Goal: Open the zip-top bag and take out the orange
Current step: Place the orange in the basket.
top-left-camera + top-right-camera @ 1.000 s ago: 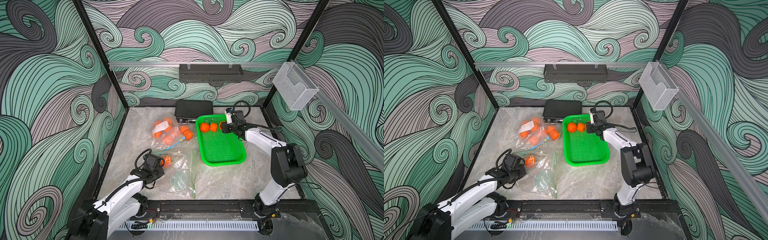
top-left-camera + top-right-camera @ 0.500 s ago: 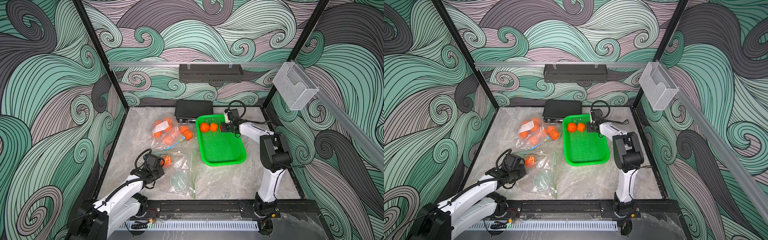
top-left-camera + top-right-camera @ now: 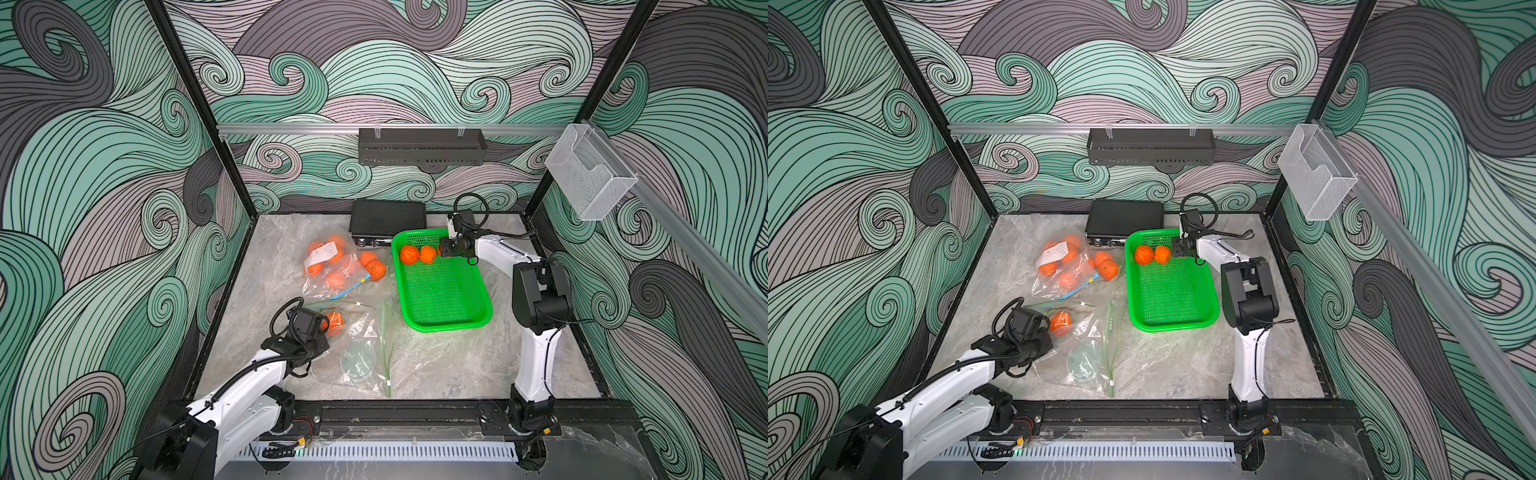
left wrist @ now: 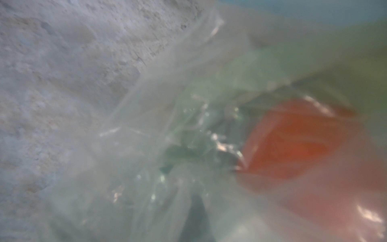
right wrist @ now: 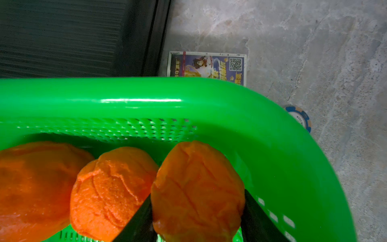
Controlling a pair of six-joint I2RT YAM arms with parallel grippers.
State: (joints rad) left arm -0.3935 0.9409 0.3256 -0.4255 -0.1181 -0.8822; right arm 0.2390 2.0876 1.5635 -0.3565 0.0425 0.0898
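robot lab test cell, swirl-printed enclosure walls (image 3: 83, 174), black frame posts (image 3: 198, 112), marble-look tabletop (image 3: 440, 365), rail-mounted white arms (image 3: 249, 386)

A black box (image 3: 388, 218) is seen set flat at the back of the marble table (image 3: 449, 365). Above it, a black perforated shelf (image 3: 419, 146) is hung from the silver rail (image 3: 291, 129). A wire-mesh holder (image 3: 590, 178) is fixed to the side rail. A printed card (image 5: 207, 66) is laid beside the box, and a blue-edged chip (image 5: 299, 117) is spotted nearby.

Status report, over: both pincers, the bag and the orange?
Left pincer shut on zip-top bag, bagged orange inside. Right pincer gripping loose orange inside green basket. Nothing blocking.
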